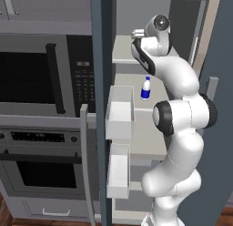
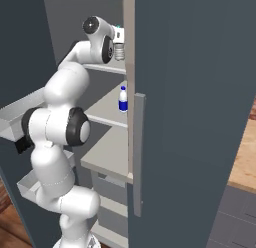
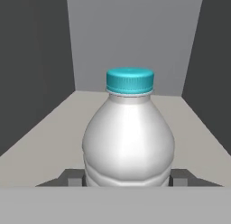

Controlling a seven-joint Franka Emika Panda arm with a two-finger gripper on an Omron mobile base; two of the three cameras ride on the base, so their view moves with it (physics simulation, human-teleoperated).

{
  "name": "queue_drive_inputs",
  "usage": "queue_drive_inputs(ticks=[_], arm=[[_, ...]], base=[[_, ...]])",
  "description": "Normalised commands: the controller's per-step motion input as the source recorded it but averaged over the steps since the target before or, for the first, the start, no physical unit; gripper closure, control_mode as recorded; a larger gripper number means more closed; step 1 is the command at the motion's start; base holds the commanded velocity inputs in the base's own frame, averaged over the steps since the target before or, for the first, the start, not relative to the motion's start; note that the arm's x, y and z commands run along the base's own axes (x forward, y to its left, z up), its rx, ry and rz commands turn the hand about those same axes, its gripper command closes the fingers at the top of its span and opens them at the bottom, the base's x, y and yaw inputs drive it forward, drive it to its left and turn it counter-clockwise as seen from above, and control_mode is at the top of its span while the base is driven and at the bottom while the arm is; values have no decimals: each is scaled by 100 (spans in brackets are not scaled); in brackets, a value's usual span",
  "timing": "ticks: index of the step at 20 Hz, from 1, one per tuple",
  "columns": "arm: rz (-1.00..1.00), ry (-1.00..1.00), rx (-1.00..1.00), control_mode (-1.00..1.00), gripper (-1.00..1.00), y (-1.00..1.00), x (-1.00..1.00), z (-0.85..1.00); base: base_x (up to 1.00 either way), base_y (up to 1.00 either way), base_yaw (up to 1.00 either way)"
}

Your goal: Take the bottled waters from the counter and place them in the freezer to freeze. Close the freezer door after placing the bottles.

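Note:
My gripper is shut on the white bottled water with the teal cap, which stands upright between the fingertips. The arm reaches into the open freezer and holds that bottle over the upper pale shelf; I cannot tell whether it touches the shelf. One shelf lower, the blue-labelled bottled water stands alone. The freezer door hangs open on the left, with white bins on its inner side.
A black-windowed microwave and oven sit left of the open door. A slate-blue panel with a vertical handle stands close on the right. A tan counter top shows past it. The freezer's walls hem in the hand.

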Motion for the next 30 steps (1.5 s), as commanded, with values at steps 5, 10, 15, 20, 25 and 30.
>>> queue_drive_inputs(ticks=[5, 10, 15, 20, 25, 30], arm=[[0, 0, 0, -100, 100, -3, 4, -30], [0, 0, 0, -100, 100, 0, 0, -30], [0, 0, 0, -100, 100, 0, 0, -4], [0, 0, 0, -100, -100, 0, 0, -3], [0, 0, 0, -100, -100, 0, 0, 0], [0, 0, 0, -100, -100, 0, 0, 0]], base=[[0, 0, 0], [0, 0, 0], [0, 0, 0], [0, 0, 0], [0, 0, 0], [0, 0, 0]])
